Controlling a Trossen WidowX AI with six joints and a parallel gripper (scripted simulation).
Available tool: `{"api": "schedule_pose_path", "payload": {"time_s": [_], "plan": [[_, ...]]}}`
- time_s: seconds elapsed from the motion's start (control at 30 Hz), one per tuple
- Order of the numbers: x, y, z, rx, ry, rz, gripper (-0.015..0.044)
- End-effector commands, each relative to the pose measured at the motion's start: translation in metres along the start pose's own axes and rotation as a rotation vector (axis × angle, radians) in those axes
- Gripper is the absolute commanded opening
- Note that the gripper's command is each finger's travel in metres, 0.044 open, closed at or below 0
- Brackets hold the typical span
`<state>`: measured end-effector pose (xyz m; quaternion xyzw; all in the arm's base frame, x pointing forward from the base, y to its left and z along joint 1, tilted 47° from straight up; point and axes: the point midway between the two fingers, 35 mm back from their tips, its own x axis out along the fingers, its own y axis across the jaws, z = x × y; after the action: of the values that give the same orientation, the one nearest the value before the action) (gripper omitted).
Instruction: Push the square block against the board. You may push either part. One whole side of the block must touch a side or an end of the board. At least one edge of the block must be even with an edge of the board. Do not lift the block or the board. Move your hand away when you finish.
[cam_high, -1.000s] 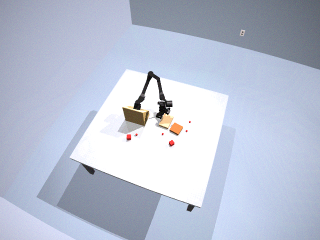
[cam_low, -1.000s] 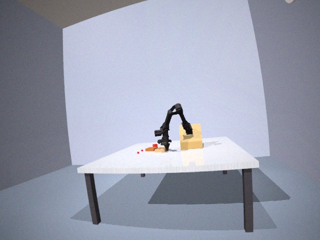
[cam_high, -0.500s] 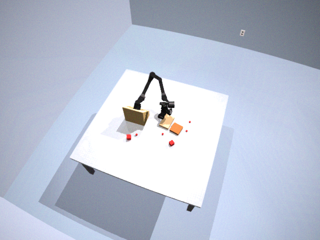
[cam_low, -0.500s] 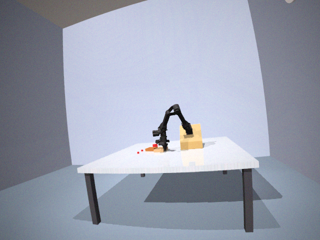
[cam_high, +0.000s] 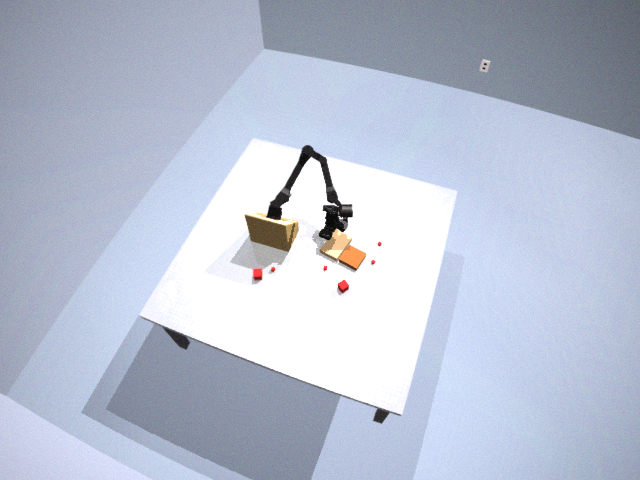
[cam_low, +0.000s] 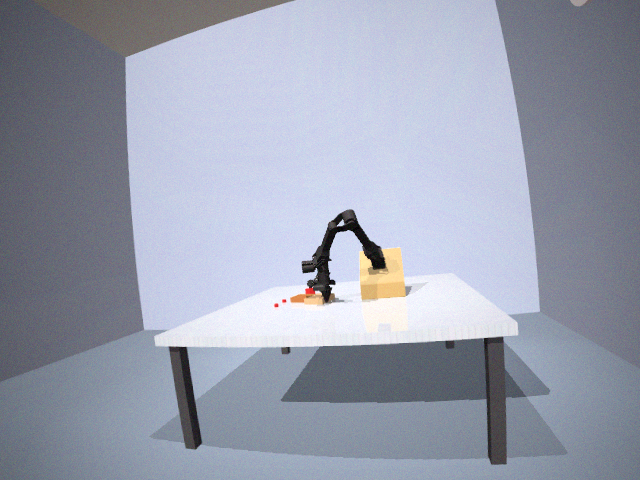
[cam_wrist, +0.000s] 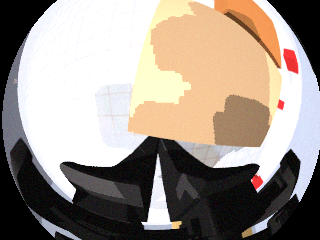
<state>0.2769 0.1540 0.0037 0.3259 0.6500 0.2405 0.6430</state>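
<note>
The tan board lies flat on the table. The square orange block lies flat close beside one long side of the board. A dark line shows between them in the wrist view; I cannot tell whether they touch along a whole side or whether their edges are even. My gripper is shut and holds nothing. Its fingertips are low, at or against the board's other long side in the wrist view. The arm partly hides the board in the exterior view.
A tall wooden box stands beside the arm's base. Red cubes and several small red pieces lie on the table around the board and block.
</note>
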Motion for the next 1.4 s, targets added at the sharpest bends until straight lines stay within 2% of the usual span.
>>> {"api": "schedule_pose_path", "payload": {"time_s": [0.0,1.03,1.1,1.23,1.37], "plan": [[-0.001,0.002,0.001,-0.013,-0.007,0.002,0.0000],[0.000,-0.001,-0.048,-0.010,-0.004,0.003,0.0000],[-0.009,0.001,-0.043,-0.018,-0.004,0.005,0.0000],[-0.053,0.001,-0.043,-0.012,-0.005,0.001,0.0000],[-0.055,0.001,-0.043,-0.011,-0.006,0.001,0.0000]]}}
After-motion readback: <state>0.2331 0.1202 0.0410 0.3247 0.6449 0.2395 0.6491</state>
